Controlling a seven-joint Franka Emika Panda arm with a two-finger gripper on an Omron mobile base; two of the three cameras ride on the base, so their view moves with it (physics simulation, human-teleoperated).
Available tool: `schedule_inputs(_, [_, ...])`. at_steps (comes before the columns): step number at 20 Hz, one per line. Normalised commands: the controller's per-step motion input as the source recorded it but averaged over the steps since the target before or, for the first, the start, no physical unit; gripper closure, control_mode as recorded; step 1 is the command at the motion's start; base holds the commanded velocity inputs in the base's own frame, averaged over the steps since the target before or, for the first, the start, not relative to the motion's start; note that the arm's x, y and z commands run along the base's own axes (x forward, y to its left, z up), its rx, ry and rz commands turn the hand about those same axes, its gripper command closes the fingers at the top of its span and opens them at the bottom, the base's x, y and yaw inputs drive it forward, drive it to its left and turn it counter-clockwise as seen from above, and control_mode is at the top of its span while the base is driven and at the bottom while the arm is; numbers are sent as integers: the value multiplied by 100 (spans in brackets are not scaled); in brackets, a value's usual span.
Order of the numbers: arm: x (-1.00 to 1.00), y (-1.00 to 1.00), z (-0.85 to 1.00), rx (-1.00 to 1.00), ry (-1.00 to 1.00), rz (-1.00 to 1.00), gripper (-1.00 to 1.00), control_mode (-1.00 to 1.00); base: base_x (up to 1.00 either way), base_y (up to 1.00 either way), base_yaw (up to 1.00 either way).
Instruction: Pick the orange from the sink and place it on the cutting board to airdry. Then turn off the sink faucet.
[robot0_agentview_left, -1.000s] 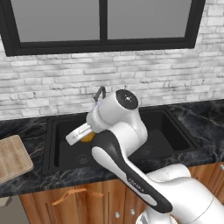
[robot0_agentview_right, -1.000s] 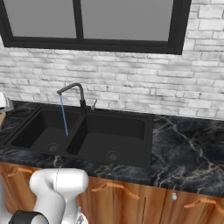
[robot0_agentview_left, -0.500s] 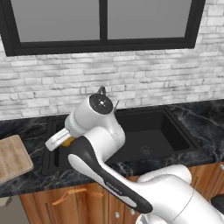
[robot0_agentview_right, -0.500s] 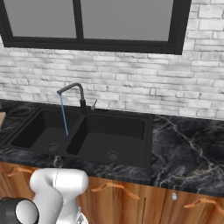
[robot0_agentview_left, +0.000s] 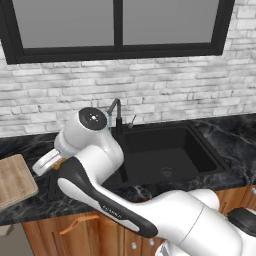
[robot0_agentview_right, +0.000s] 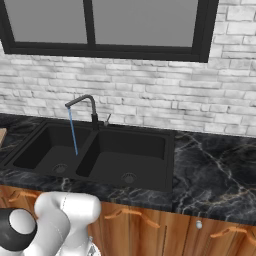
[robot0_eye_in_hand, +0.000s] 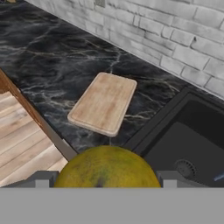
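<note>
gripper (robot0_eye_in_hand: 105, 186) pinching the orange (robot0_eye_in_hand: 107, 168) — lifted clear of the sink (robot0_eye_in_hand: 183, 144) | cutting board (robot0_eye_in_hand: 104, 103) at 12 o'clock — drop spot | faucet (robot0_agentview_right: 82, 107) running

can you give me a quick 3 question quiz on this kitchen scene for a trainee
1. True or false: the orange lies in the sink.
2. What is the pincer shut on? A) the cutting board B) the orange C) the faucet lever
3. Fill in: a thin blue stream falls from the sink faucet into the ____ basin, as the right base view shows it.

Key
1. False: it is held above the counter, with the cutting board ahead.
2. B
3. left
</note>
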Motion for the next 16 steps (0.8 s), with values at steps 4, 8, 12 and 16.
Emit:
schedule_inputs(4, [14,24,-26,0,0,5,100,-100,0,0,0])
schedule_inputs(8, [22,28,-33,-2,0,2,100,-100,0,0,0])
schedule_inputs(12, [23,22,-19,-4,0,0,100,-100,0,0,0])
schedule_inputs(16, [32,25,-18,-1,0,0,100,-100,0,0,0])
